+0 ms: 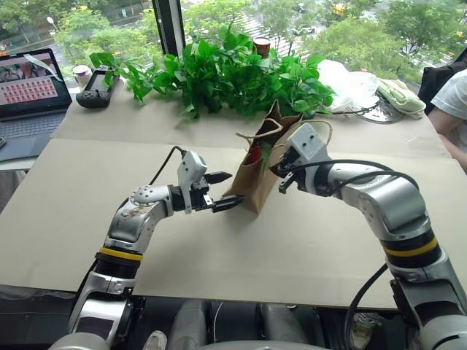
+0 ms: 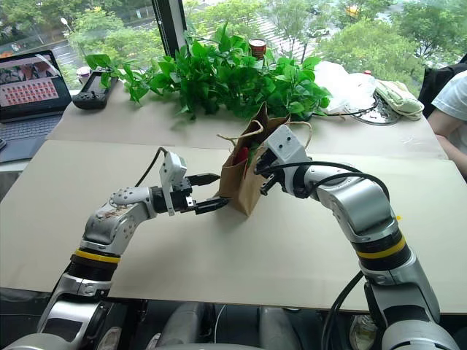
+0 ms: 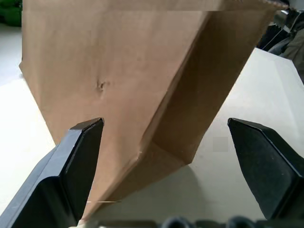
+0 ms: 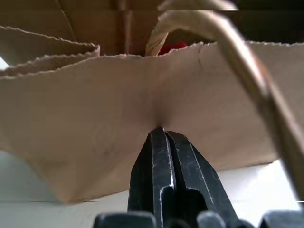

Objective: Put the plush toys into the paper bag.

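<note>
The brown paper bag (image 1: 255, 186) stands tilted at the middle of the table, its cord handles (image 1: 257, 133) up. A red plush toy (image 1: 254, 154) pokes out of its mouth with a bit of green beside it; the same red (image 4: 173, 46) shows past the rim. My left gripper (image 1: 228, 189) is open, its fingers (image 3: 78, 156) spread at the bag's lower corner, close to it but apart from it. My right gripper (image 1: 282, 173) is shut, its tip (image 4: 159, 130) pressed against the outside of the bag's upper wall, which dimples there.
Green leafy plants (image 1: 226, 73) line the back of the table behind the bag. A laptop (image 1: 29, 87) and a black controller (image 1: 95, 91) sit at the far left. A white plastic bag (image 1: 350, 84) and a person's arm (image 1: 452, 109) are at the far right.
</note>
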### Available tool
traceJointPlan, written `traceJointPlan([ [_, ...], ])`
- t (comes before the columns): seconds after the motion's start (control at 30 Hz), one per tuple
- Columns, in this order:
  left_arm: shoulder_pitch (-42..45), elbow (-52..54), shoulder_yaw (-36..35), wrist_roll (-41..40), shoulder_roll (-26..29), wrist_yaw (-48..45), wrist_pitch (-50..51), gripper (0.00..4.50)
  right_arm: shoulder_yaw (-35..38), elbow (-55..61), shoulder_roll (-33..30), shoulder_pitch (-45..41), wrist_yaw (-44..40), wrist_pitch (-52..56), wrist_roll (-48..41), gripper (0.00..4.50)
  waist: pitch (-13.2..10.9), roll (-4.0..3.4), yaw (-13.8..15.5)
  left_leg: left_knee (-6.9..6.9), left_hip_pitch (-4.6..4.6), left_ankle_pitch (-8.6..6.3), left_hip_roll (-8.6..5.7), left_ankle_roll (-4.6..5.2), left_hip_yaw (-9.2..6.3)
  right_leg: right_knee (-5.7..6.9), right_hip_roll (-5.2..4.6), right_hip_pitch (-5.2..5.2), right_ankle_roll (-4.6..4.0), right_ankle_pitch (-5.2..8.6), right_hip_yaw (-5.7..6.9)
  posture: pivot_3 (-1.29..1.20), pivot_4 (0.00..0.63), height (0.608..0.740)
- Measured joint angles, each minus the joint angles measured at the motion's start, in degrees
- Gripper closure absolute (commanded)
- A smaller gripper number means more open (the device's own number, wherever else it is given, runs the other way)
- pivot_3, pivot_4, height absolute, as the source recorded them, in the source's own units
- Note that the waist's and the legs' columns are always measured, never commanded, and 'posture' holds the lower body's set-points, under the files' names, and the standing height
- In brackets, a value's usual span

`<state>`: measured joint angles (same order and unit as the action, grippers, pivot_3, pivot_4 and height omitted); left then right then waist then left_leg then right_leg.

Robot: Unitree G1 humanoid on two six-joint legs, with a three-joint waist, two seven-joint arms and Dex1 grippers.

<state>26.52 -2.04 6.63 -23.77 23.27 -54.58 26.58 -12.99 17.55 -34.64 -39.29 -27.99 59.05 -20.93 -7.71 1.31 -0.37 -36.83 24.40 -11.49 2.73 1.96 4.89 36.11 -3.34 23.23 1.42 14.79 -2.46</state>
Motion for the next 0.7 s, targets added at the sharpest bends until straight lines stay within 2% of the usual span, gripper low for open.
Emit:
traceJointPlan([
  [0.37, -0.07, 2.59, 0.26, 2.82, -1.62, 5.48, -0.32, 0.0, -0.14, -0.99, 4.07, -0.87, 0.71, 0.27, 1.71, 4.46, 0.0, 0.0, -0.18, 0.0, -0.03, 0.0, -0.01, 0.0, 0.0, 0.04, 0.02, -0.01, 0.0, 0.0, 0.0, 0.0, 0.15, 0.74],
  [0.7, 2.65, -2.58, 0.76, 8.06, -8.44, 13.67, -5.21, 0.0, -0.14, -1.48, 6.74, -1.09, 0.96, 0.59, 2.72, 4.46, 0.0, 0.0, -0.15, -0.01, -0.03, 0.0, -0.06, 0.0, 0.0, 0.04, 0.01, -0.02, 0.0, 0.0, 0.01, 0.0, 0.15, 0.74],
])
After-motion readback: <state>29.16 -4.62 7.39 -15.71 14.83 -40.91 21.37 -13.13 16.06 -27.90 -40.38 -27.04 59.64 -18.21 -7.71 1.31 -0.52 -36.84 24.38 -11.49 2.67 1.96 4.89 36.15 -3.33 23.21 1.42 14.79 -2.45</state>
